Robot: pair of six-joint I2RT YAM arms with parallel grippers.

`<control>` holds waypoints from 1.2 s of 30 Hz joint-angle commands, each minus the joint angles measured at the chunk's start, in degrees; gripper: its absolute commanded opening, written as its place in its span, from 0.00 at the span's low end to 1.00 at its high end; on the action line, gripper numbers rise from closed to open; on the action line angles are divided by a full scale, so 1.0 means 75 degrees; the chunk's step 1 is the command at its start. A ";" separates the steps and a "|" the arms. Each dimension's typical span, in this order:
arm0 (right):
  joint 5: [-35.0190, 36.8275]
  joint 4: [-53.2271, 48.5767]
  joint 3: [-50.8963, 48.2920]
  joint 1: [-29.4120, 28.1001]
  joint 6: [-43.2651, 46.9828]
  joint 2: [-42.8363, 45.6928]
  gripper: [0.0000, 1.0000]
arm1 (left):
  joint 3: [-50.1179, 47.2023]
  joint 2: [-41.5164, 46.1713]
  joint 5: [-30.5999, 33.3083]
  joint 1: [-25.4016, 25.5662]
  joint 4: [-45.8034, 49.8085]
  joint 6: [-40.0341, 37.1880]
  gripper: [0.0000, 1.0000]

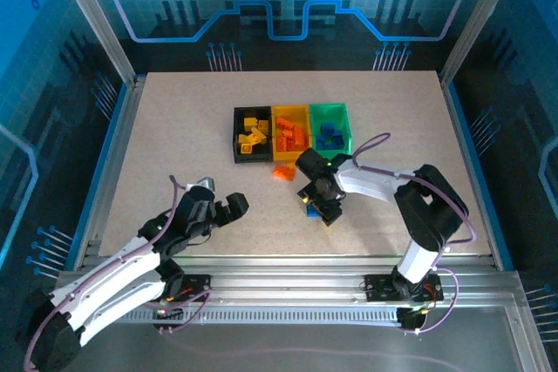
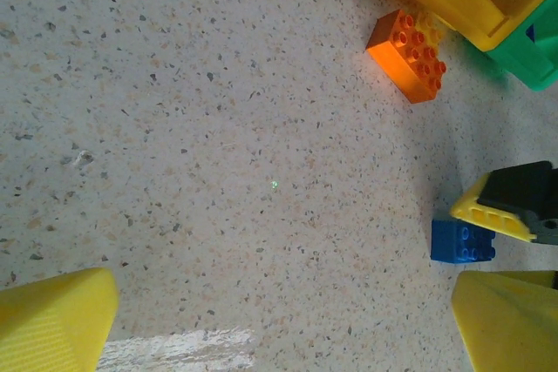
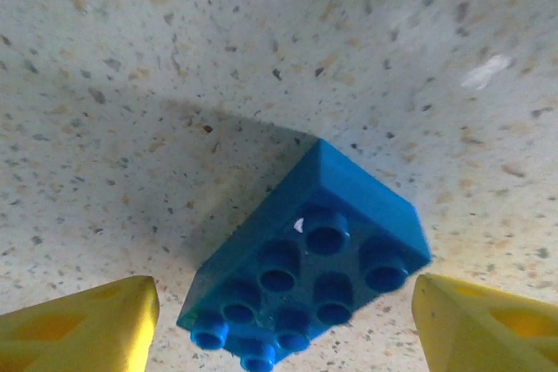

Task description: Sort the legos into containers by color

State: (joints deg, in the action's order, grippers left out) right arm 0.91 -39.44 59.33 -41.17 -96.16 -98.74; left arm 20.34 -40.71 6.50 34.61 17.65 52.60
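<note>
the right gripper's [image 3: 283,333] yellow fingertips [image 3: 83,324] stand apart, grasping nothing, with the blue brick [image 3: 305,259] lying studs-up on the table [image 3: 261,41] directly between them. its long axis runs slantwise to the line between the fingers, so closing would likely meet corners first. the left gripper [image 1: 228,208] hangs spread wide and empty, much farther off; the green bin [image 1: 329,107] holding blue bricks [image 1: 328,135] lies beyond the right gripper.

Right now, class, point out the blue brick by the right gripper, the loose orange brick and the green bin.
blue brick [image 3: 305,276]: right wrist view, studded top face.
orange brick [image 2: 408,54]: left wrist view, studded top face.
green bin [image 1: 329,107]: top external view, far rim.
</note>
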 commanded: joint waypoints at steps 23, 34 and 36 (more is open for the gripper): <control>0.1243 -0.0904 0.0285 0.0594 0.5480 0.2169 0.29 | 0.0444 -0.0310 -0.0105 -0.0089 0.0178 -0.0225 0.99; 0.2025 -0.1160 0.3569 0.2110 0.8202 -0.0175 0.33 | 0.0777 -0.0405 0.0069 -0.0110 0.0465 -0.0212 0.99; 0.1962 -0.1229 0.4319 0.2280 0.8413 -0.0968 0.33 | 0.0836 -0.0408 0.0072 -0.0110 0.0546 -0.0215 0.99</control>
State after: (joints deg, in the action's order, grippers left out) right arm 13.37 -46.09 86.54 -26.11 -39.64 -98.65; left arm 24.23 -43.66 6.57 34.24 19.53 52.01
